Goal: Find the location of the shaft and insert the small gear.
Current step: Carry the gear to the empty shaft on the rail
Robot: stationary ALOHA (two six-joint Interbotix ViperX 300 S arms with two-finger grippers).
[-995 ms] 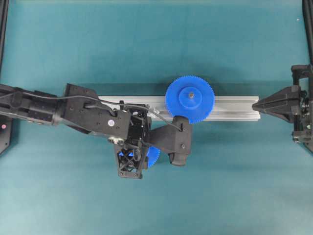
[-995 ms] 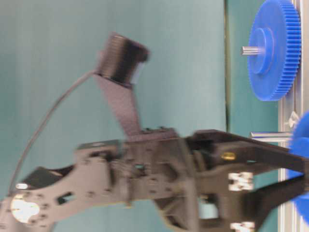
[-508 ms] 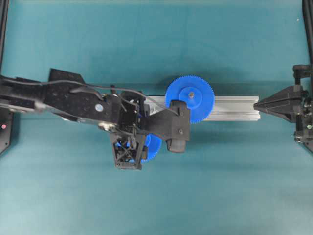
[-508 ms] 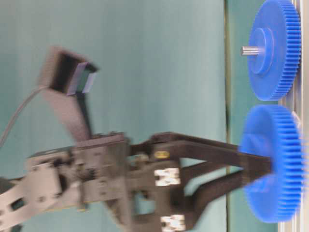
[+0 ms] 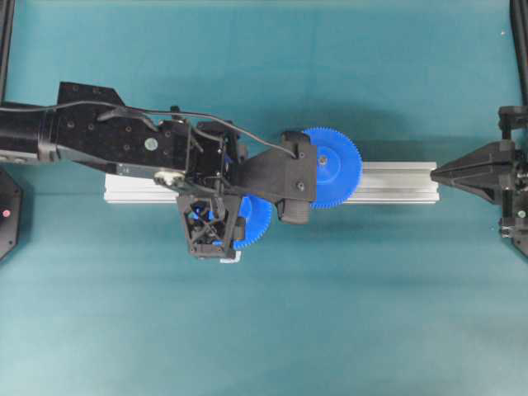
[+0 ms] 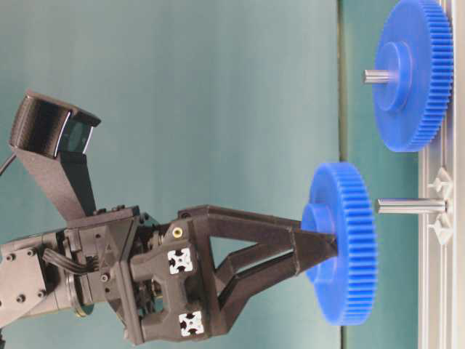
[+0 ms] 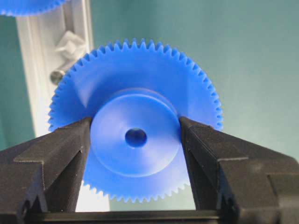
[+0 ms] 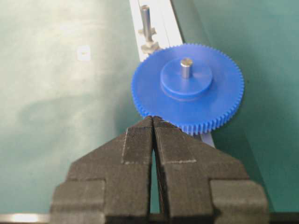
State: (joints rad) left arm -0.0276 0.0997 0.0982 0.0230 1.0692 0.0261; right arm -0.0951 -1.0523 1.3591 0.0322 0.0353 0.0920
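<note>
Now left tool (image 7: 135,140) grips small gear (image 7: 135,135) by hub; shaft (image 6: 410,206) just beside; right tool (image 8: 153,122) pinched closed

Bright blue small gear (image 7: 135,140), silvery shaft (image 6: 410,206), teal table (image 5: 330,313).

two blue gears: the small gear (image 6: 341,243) and a bigger gear (image 6: 414,73); one bare shaft (image 6: 410,206); one aluminium rail (image 5: 396,182); two grippers.

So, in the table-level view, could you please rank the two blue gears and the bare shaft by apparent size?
1. The small gear and the bigger gear look alike; nearness makes ranking unsure.
2. The shaft, smallest.
</note>
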